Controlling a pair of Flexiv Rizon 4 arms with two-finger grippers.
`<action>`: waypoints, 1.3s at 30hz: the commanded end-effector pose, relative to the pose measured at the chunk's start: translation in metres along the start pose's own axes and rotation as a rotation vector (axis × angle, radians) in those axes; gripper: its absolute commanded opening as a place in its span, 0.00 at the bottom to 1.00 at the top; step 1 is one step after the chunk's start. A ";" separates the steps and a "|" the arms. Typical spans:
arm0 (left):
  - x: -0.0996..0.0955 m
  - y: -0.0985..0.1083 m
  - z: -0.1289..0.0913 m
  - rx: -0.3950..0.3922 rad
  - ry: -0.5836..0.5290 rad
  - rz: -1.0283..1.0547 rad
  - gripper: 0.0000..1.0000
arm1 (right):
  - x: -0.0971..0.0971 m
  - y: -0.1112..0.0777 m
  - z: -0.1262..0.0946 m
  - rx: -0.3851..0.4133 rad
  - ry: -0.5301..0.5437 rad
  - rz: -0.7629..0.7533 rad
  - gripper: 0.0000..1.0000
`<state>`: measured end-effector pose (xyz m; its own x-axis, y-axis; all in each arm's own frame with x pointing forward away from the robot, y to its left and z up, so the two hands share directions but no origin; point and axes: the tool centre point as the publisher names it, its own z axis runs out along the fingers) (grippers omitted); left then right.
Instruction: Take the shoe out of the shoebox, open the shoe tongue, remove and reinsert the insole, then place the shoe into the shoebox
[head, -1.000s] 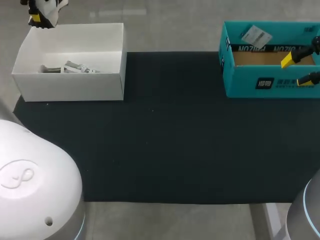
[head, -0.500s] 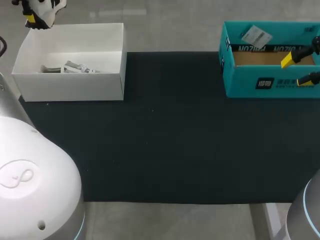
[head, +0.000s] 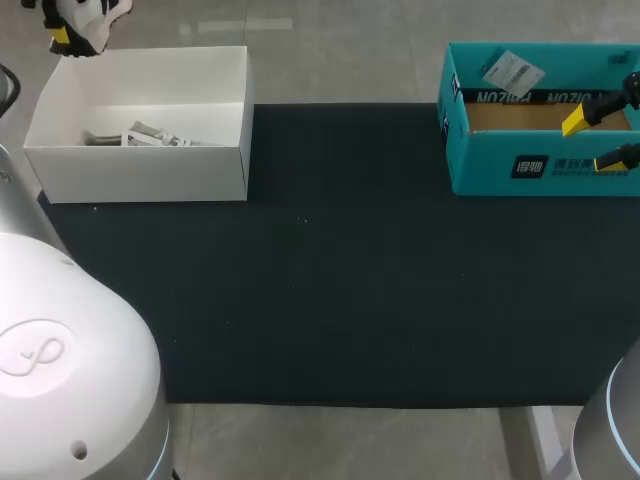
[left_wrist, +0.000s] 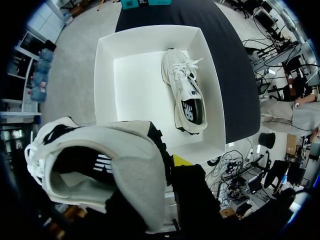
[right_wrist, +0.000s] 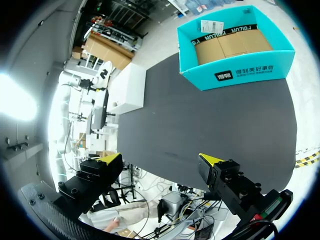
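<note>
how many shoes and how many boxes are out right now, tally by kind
shoes: 2, the boxed shoe and the held shoe
boxes: 2, the white box and the teal box
total: 4

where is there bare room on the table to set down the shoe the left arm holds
The dark mat is bare between the white shoebox and the teal box, and across in front of both. Inside the white shoebox, the floor beside the other shoe is free. Tightest by the teal box's right end, where the right gripper hangs open.
</note>
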<state>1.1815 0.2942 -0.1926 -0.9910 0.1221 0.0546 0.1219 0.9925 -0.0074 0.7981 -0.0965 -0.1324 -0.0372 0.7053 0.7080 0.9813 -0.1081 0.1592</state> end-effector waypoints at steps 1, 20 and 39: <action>0.000 0.005 -0.010 0.094 0.150 0.278 0.00 | 0.000 0.000 0.000 0.000 -0.002 0.002 1.00; 0.008 0.048 -0.022 -0.106 0.292 1.625 0.00 | 0.000 0.000 0.000 0.000 -0.002 0.002 1.00; 0.009 0.045 -0.021 -0.164 0.288 1.688 0.00 | 0.000 0.000 0.000 0.000 -0.002 0.002 1.00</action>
<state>1.1733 0.3386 -0.1756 -0.1695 0.9573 0.2342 0.9815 0.1856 -0.0481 0.7981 -0.0965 -0.1324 -0.0372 0.7053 0.7080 0.9813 -0.1081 0.1592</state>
